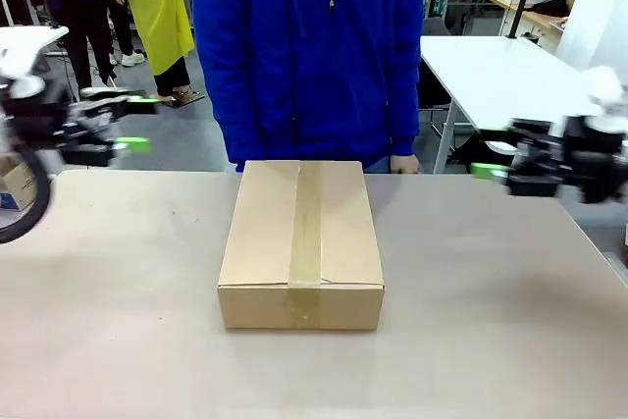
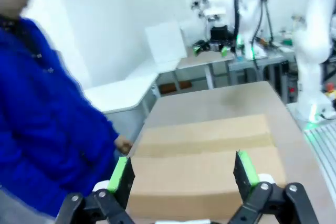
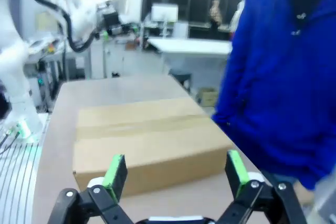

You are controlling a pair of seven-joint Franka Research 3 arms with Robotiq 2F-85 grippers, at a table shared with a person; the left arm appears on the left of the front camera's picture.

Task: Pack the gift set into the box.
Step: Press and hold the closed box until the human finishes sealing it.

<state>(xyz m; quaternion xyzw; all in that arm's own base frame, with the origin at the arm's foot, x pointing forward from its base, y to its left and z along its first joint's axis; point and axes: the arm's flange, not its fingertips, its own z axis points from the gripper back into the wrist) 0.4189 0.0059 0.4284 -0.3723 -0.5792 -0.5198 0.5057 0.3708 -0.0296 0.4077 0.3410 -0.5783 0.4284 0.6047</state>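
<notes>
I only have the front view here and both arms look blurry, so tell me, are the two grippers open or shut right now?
Observer: The left gripper is open in its own wrist view, its green pads wide apart with nothing between them.
Operator: And the right one?
Observer: The right gripper is open as well, empty, looking along the table at the box.
Operator: Is the box open on top?
Observer: No. Both wrist views show its flaps shut flat, with a strip of tape running along the middle.
</notes>
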